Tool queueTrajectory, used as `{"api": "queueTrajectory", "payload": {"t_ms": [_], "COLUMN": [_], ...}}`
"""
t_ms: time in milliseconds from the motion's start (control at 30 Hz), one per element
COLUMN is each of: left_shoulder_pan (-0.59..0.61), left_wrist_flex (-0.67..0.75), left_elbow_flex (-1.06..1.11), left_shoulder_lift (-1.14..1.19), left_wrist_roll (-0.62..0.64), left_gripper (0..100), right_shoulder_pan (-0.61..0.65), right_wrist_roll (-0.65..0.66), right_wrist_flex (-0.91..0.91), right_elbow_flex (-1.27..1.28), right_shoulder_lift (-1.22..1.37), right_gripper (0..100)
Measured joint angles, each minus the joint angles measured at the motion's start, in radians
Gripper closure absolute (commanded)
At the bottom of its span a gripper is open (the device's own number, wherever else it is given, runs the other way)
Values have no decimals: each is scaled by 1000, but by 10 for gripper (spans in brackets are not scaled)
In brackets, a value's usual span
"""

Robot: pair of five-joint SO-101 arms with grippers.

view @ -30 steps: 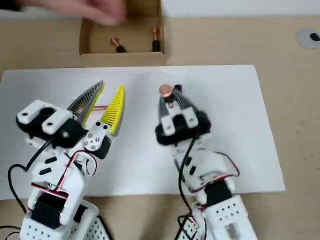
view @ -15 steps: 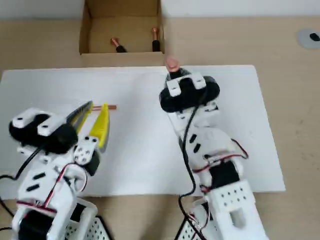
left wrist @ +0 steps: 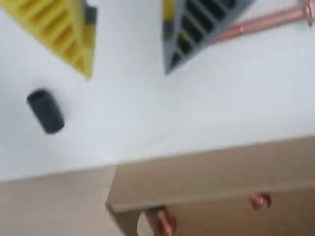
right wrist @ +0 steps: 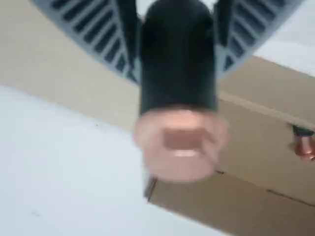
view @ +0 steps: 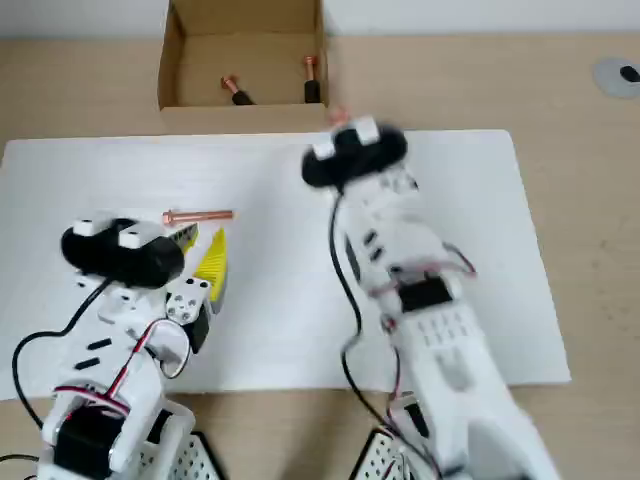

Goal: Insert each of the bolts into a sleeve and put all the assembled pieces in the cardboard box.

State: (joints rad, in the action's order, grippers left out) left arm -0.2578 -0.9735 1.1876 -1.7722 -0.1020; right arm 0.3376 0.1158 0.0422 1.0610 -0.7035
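My right gripper [view: 340, 128] is shut on a black sleeve [right wrist: 177, 64] with a copper bolt head [right wrist: 179, 142] sticking out of it. It hangs at the near right corner of the cardboard box [view: 245, 120]. Two assembled pieces [view: 237, 91] [view: 311, 80] lie inside the box. A bare copper bolt [view: 200, 215] lies on the white sheet [view: 480, 250], just beyond my left gripper [view: 200, 248]. The left gripper [left wrist: 128, 73] is open above the sheet, with the bolt [left wrist: 261, 22] beside its grey finger. A loose black sleeve [left wrist: 45, 110] lies past the yellow finger.
The white sheet covers most of the wooden table in front of the box. A grey round object [view: 620, 75] sits at the far right edge of the table. The box wall [left wrist: 211, 172] stands a short way beyond the left gripper.
The right arm has carried its sleeved bolt forward from the sheet's middle to the box's corner. The left arm has drawn back from the bare bolt. A hand over the box has gone.
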Motion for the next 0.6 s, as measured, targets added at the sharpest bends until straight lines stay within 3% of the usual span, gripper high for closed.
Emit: {"api": "queueTrajectory", "payload": {"t_ms": [333,600], "left_shoulder_pan": [0,0], "left_wrist_flex": [-6,-6], "left_elbow_flex": [97,150], "left_shoulder_lift": [2,3], "left_wrist_roll": [0,0], "left_gripper": [898,898], "right_shoulder_pan": [0,17], "right_wrist_roll": [5,103], "right_wrist_flex": [58,58], "right_elbow_flex": [-572,-1114], "right_shoulder_lift": [712,1212], "right_gripper": [989,989]}}
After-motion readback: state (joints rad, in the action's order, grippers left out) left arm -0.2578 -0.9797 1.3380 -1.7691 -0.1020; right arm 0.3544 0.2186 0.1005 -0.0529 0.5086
